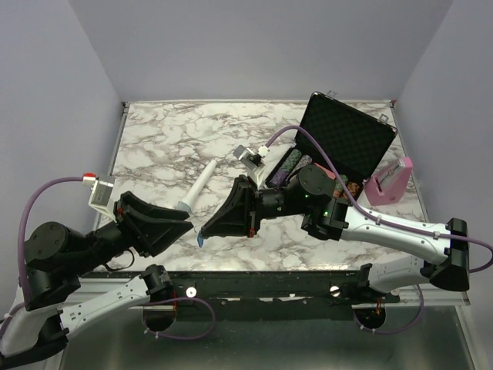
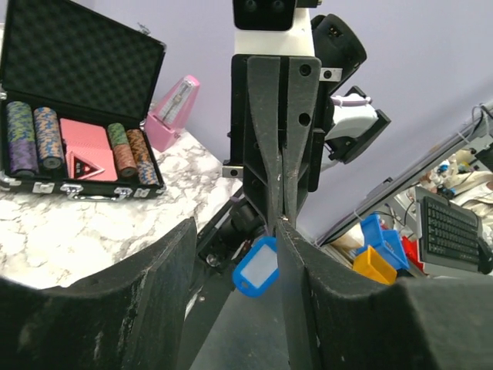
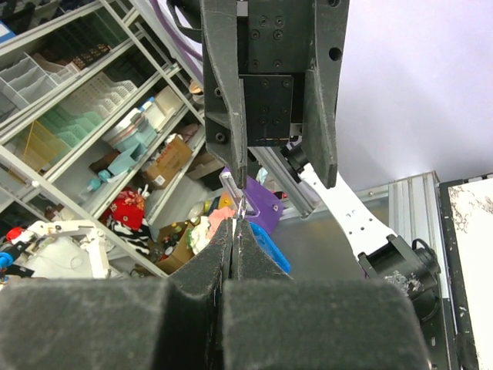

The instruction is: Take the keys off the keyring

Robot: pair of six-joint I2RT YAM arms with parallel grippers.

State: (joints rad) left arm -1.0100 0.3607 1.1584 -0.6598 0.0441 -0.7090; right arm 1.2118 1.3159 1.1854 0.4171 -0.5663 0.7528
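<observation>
Keyring (image 3: 239, 206) is too small to be made out (just a silvery glint). Key (image 2: 256, 267) blade is hidden; head edge is covered by left gripper (image 2: 236, 225) finger (image 2: 308, 293). Case (image 2: 77, 62) is cut off left.

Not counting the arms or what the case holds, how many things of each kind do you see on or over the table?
Black case: 1
Pink metronome: 1
White stick-like tool: 1
Blue key: 1
Purple key: 1
Silvery keyring: 1
Total: 6
</observation>
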